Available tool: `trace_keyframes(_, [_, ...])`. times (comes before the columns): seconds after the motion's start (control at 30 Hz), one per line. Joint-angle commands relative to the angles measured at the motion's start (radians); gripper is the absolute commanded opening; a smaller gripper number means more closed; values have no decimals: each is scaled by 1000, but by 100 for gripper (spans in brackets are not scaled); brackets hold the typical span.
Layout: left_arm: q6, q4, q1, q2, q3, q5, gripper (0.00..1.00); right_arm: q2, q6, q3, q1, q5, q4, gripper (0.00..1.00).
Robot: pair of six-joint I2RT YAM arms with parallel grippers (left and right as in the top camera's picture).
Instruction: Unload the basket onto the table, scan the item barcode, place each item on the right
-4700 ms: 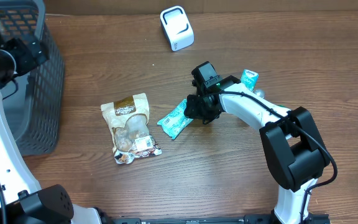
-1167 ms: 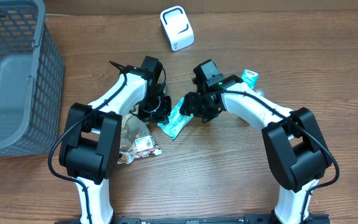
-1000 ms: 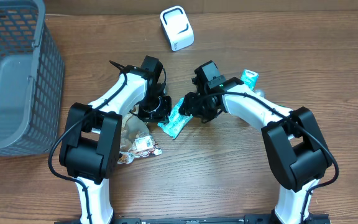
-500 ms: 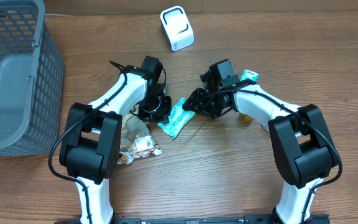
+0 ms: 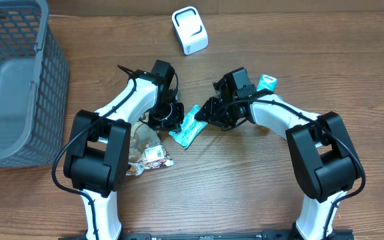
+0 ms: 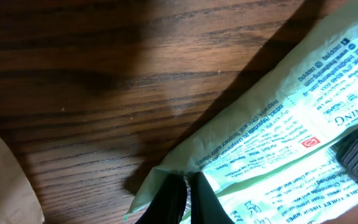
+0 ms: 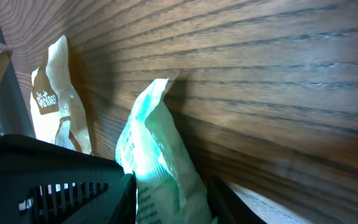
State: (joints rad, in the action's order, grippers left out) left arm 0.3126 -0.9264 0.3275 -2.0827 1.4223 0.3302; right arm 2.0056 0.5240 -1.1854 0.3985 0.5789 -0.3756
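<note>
Writing on the packet: in the left wrist view, the teal packet (image 5: 187, 128) is seen covered in fine print too small to be read – only a fragment in larger capitals, roughly "SHENING", can be made out at the frame edge, and a small red square mark is printed nearby.
Writing on the pouch: a white logo is seen on the brown pouch (image 5: 145, 150) in the right wrist view, but it cannot be read with certainty.
Barcode: a small white label is seen on the pouch's lower corner from overhead; its detail cannot be resolved.
Packet position: the teal packet is found near the middle of the wooden surface (image 5: 245, 193), lying slantwise between the two arms, just right of the brown pouch.
Left hand: the left hand (image 5: 167, 119) is placed at the packet's left end; its fingers are pressed together, and the corner of the packet's edge is pinched between the tips.
Right hand: the right hand (image 5: 211, 113) is set at the packet's upper right end. The packet is seen standing up between its two fingers, with the fingers still part open – it is not yet gripped.
Relation of the two hands: the hands are placed at opposite ends of the packet, being near each other but apart.
Scanner: a white scanner (image 5: 190, 30) is stood at the far edge of the surface, well apart from the packet.
Other items: a grey basket (image 5: 55, 87) is placed at the far left, and a second teal packet (image 5: 267, 83) is seen just behind the right arm.
</note>
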Motion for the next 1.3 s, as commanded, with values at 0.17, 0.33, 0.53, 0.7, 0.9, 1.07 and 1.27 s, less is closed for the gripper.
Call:
trace_keyframes(0.17, [8,23,7,-76,-14,-79,4,3,3,6,33,52,10,40])
trace_keyframes(0.33, [8,24,7,-76,-14,-79,4,3,3,6,33,53,-18,46])
trace_keyframes(0.53, [9,26,7,-76,-13,-79,4,3,3,6,33,53,-23,47])
trace_keyframes(0.7, [9,38,7,-76,-13,-79,4,3,-4,6,32,92,-19,46])
trace_keyframes(0.9, [9,38,7,-76,-13,-79,4,3,-54,6,33,134,-3,36])
trace_keyframes(1.07, [9,38,7,-76,-13,-79,4,3,-54,6,32,134,1,29])
trace_keyframes(1.27, [9,37,7,-75,-12,-77,4,3,-55,6,32,134,0,21])
